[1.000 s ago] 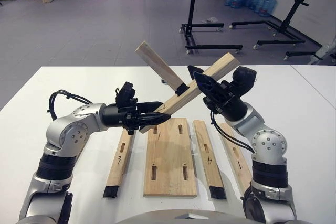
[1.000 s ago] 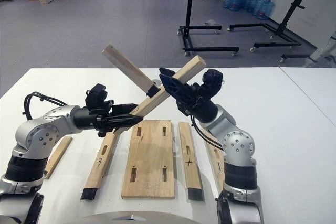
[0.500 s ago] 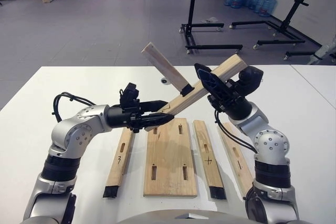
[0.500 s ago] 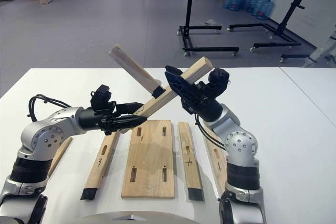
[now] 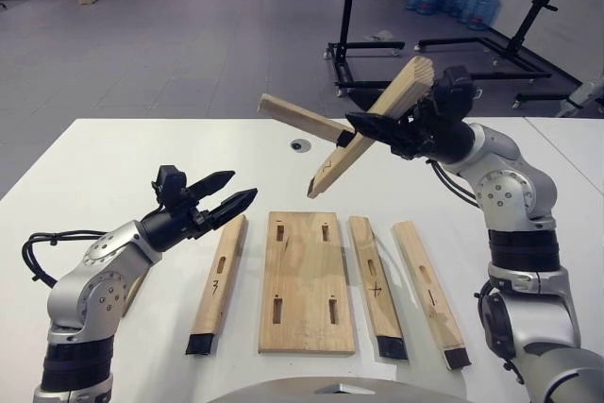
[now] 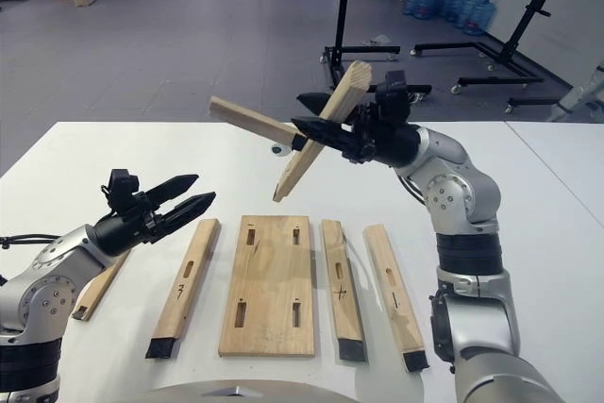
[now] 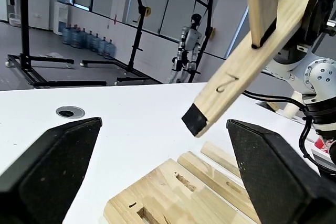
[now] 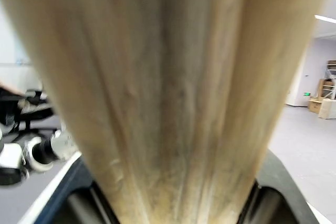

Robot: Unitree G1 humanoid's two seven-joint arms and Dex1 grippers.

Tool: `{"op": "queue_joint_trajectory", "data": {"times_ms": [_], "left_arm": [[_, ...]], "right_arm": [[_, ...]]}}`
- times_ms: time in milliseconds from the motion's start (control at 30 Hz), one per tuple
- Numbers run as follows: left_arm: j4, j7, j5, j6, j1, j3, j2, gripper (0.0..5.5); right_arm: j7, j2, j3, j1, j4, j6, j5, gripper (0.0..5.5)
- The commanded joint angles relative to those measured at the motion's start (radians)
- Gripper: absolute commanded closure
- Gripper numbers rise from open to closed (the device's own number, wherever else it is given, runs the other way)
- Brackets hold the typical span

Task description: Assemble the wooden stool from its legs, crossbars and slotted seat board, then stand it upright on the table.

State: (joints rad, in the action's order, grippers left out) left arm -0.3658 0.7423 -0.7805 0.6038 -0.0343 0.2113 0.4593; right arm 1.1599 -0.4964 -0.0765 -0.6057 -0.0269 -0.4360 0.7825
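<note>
My right gripper (image 5: 371, 128) is shut on a wooden leg (image 5: 377, 123) marked 2, held tilted in the air above the table's far middle. A crossbar (image 5: 297, 118) is joined to that leg and sticks out to the left. The leg's dark lower end (image 7: 195, 120) hangs free above the slotted seat board (image 5: 304, 280). My left gripper (image 5: 243, 184) is open and holds nothing, well above the table left of the board, its fingers (image 7: 50, 166) apart. The leg (image 8: 168, 93) shows close up in the right wrist view.
A leg marked 3 (image 5: 217, 280) lies left of the board, and two more legs (image 5: 375, 282) (image 5: 429, 292) lie to its right. Another wooden piece (image 6: 99, 285) lies at the far left under my left arm. A round hole (image 5: 300, 145) sits in the tabletop.
My left gripper let go of the leg's lower end, opened and drew back to the left. My right arm lifted the joined leg and crossbar higher and turned them.
</note>
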Motion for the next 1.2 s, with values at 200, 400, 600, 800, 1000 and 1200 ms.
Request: {"op": "queue_joint_trajectory", "data": {"times_ms": [200, 400, 600, 800, 1000, 1200], "left_arm": [[0.023, -0.069, 0.036, 0.013, -0.053, -0.019, 0.021, 1.15], [0.094, -0.046, 0.038, 0.038, -0.121, -0.014, 0.070, 1.15], [0.130, -0.028, 0.065, 0.020, -0.139, -0.036, 0.072, 1.15], [0.162, -0.020, 0.086, -0.004, -0.148, -0.036, 0.067, 1.15], [0.186, 0.002, 0.101, -0.025, -0.156, -0.042, 0.061, 1.15], [0.221, 0.003, 0.120, -0.050, -0.174, -0.049, 0.052, 1.15]], "right_arm": [[0.114, -0.023, 0.098, 0.140, 0.007, 0.193, -0.199, 3.44], [0.104, 0.001, 0.112, 0.210, 0.043, 0.282, -0.260, 3.44], [0.104, 0.029, 0.119, 0.198, 0.112, 0.353, -0.278, 3.44], [0.172, 0.007, 0.169, 0.221, 0.083, 0.322, -0.269, 3.44], [0.206, -0.009, 0.199, 0.234, 0.083, 0.341, -0.292, 3.45], [0.251, -0.043, 0.205, 0.201, 0.152, 0.208, -0.236, 3.44]]}}
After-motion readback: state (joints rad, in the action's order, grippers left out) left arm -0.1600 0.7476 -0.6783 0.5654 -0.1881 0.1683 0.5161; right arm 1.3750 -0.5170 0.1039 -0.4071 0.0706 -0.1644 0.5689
